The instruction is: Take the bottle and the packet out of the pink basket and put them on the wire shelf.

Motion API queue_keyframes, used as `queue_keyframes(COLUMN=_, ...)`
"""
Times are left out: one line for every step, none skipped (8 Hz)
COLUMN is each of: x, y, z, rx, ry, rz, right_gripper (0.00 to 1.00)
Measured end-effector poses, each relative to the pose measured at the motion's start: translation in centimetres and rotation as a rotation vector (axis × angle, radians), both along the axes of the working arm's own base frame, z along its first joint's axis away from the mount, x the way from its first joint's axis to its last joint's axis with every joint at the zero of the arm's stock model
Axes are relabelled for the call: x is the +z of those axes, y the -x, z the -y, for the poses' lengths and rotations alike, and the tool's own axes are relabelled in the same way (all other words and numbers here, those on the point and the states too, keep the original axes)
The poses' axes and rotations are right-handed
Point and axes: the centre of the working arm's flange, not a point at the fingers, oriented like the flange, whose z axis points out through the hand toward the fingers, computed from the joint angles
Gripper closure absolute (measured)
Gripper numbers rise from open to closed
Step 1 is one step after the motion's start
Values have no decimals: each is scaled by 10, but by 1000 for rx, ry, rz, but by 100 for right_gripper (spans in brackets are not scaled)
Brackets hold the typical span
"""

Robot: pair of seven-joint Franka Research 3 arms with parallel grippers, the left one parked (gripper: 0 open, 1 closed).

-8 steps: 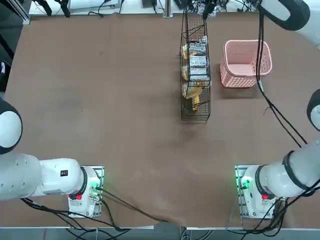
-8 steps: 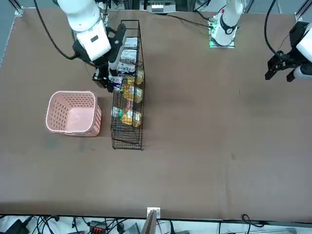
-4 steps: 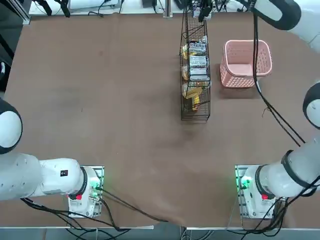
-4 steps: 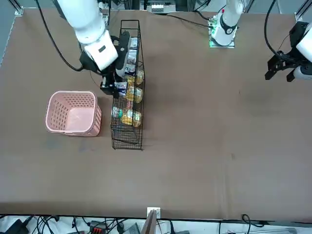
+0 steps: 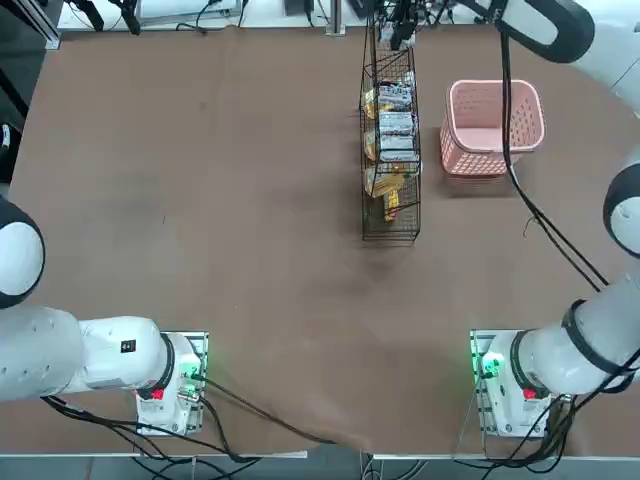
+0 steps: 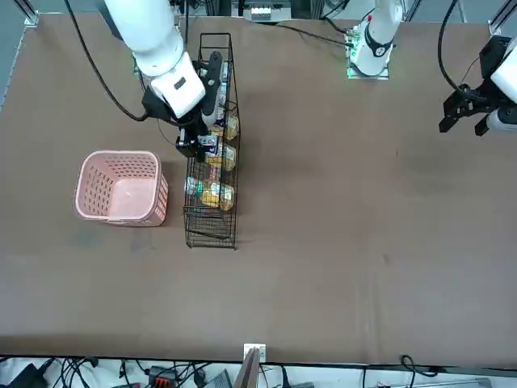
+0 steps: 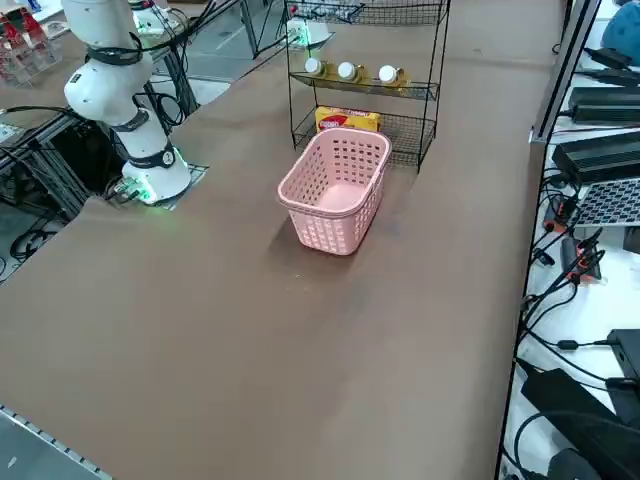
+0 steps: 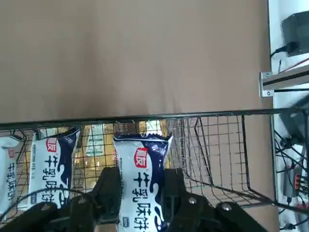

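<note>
My right gripper [image 8: 142,193] is shut on the packet [image 8: 142,169], whitish with dark blue printing, its top end sticking out past the fingers. In the front view the gripper [image 6: 202,145] holds it right against the wire shelf [image 6: 212,129], on the side facing the pink basket [image 6: 121,212]. From overhead the gripper [image 5: 400,22] hangs over the far end of the shelf [image 5: 390,215]. The basket [image 7: 330,225] looks empty inside. Three white-capped bottles [image 7: 347,71] with amber contents lie on the shelf's middle tier [image 7: 365,88]; which is the task's bottle I cannot tell.
Other whitish packets [image 8: 58,154] lie in the shelf beside the held one, with yellow items [image 5: 390,190] lower down. The basket [image 5: 480,160] stands just right of the shelf in the top view. Cables and equipment [image 7: 600,150] run along the table's far edge.
My right gripper has carried the packet a little sideways and down beside the wire shelf, ending close against the shelf's far end. Basket and shelf have not moved.
</note>
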Motion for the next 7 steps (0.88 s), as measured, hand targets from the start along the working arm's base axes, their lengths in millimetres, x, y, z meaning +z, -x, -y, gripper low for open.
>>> queue_keyframes(x=-3, y=2, z=-5, rx=11, ry=-1, rz=-6, right_gripper=56)
queue_keyframes(x=-6, y=3, z=-8, rx=19, ry=-2, rz=-13, right_gripper=56)
queue_keyframes(x=-10, y=2, z=-10, rx=31, ry=0, rz=-18, right_gripper=56)
queue_keyframes(x=-13, y=1, z=-10, rx=46, ry=4, rz=-22, right_gripper=56)
queue_keyframes(x=-18, y=0, z=-10, rx=57, ry=7, rz=-29, right_gripper=56)
queue_keyframes(x=-22, y=-1, z=-11, rx=62, ry=10, rz=-36, right_gripper=56)
queue_keyframes(x=-25, y=-2, z=-11, rx=66, ry=13, rz=-41, right_gripper=56)
